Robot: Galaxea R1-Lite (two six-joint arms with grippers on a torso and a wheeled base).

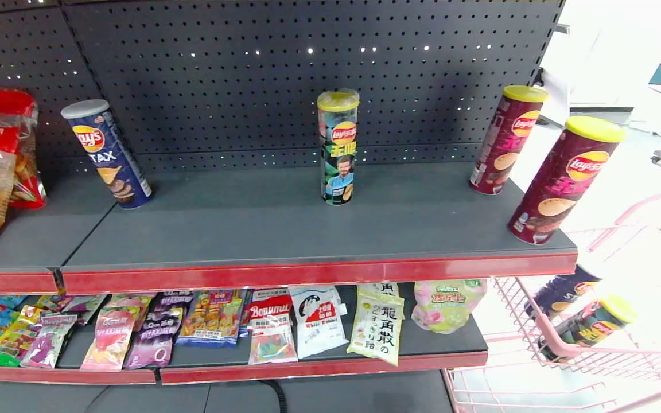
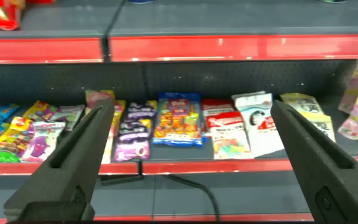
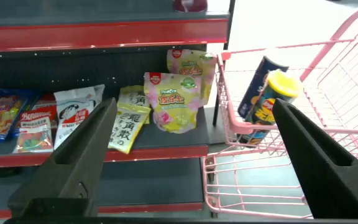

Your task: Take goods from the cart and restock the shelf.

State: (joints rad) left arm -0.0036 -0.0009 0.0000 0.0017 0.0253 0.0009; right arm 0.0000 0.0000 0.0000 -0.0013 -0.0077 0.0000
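2 dark chip cans (image 1: 563, 291), pink cart (image 1: 539, 316)

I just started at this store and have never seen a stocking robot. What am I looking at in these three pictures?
This is a two-armed wheeled robot restocking a shelf. The large picture comes from a camera on its head. On the upper shelf stand a blue can, a green can, a maroon can and a second maroon can. Snack bags lie on the lower shelf. The pink cart at the right holds more cans. The two small pictures come from wrist cameras, each looking out between the dark prongs of the left hand or the right hand. Both hands are open and hold nothing.
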